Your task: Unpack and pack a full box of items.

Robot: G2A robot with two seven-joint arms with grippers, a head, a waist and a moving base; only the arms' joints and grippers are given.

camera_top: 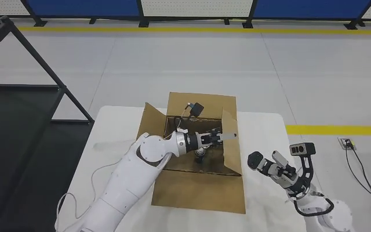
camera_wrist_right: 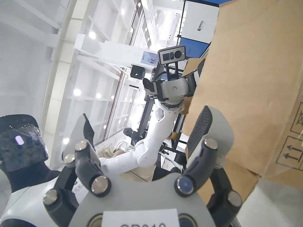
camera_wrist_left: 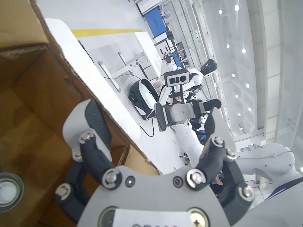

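White table holds the open box; left gripper spread at its right flap, right gripper spread empty; unpacking seems unfinished.

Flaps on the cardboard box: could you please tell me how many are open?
4: far flap and near flap lie flat outward; left flap and right flap stand angled at the sides.

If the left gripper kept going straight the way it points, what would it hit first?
Probably the box's raised side flap; its edge sits between the left gripper's open fingers, depth unclear.
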